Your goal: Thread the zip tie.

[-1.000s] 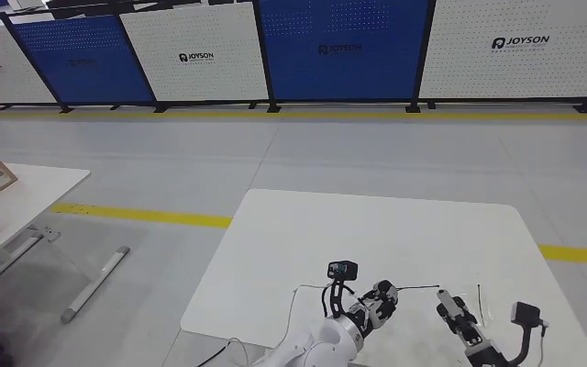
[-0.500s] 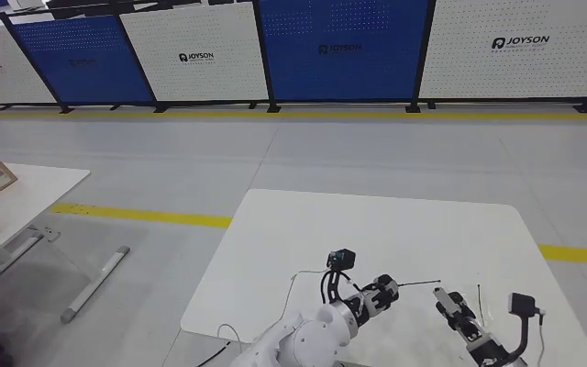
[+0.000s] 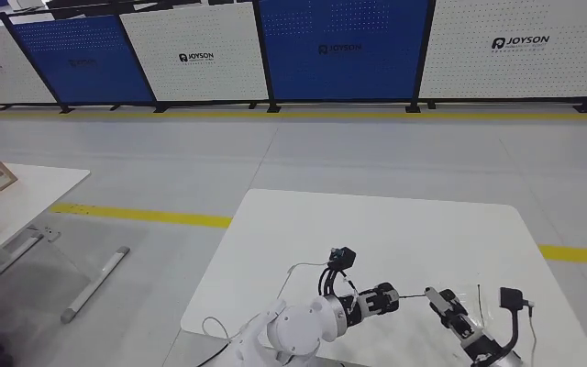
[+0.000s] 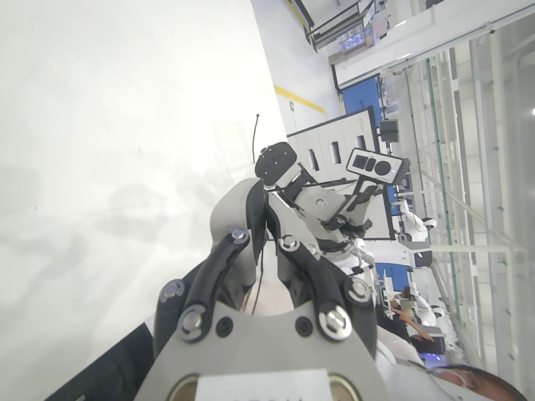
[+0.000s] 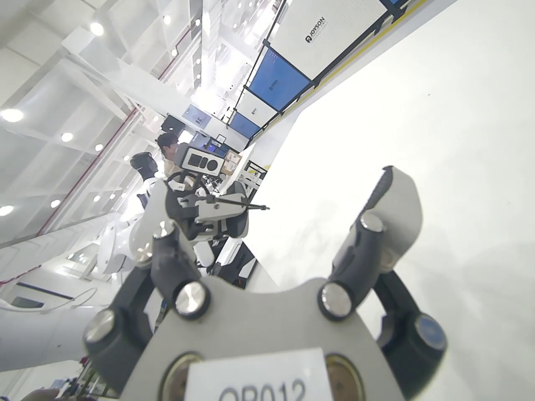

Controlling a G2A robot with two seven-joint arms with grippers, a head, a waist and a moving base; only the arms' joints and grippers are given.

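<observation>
Nearest, at the table's front edge, the left gripper point(image 3: 389, 296) has its jaws pinched tight on the tie point(image 3: 413, 294), a thin black strip. The tie sticks out roughly level from those jaws, above the table point(image 3: 367, 229), and points at the right gripper point(image 3: 435, 298). In the right wrist view the free end carries a small thicker tip, which looks like the head.

The right gripper's jaws stand wide apart and hold nothing. The tie's free end is right at their tips; I cannot tell whether it lies between them or just short.

On the right gripper's outer side, a spare tie point(image 4: 255, 139) lies flat on the white top, apart from both grippers.

Farther off, a yellow line point(image 3: 138, 215) crosses the grey floor. Blue and white panels point(image 3: 344, 46) stand in a row at the back.
</observation>
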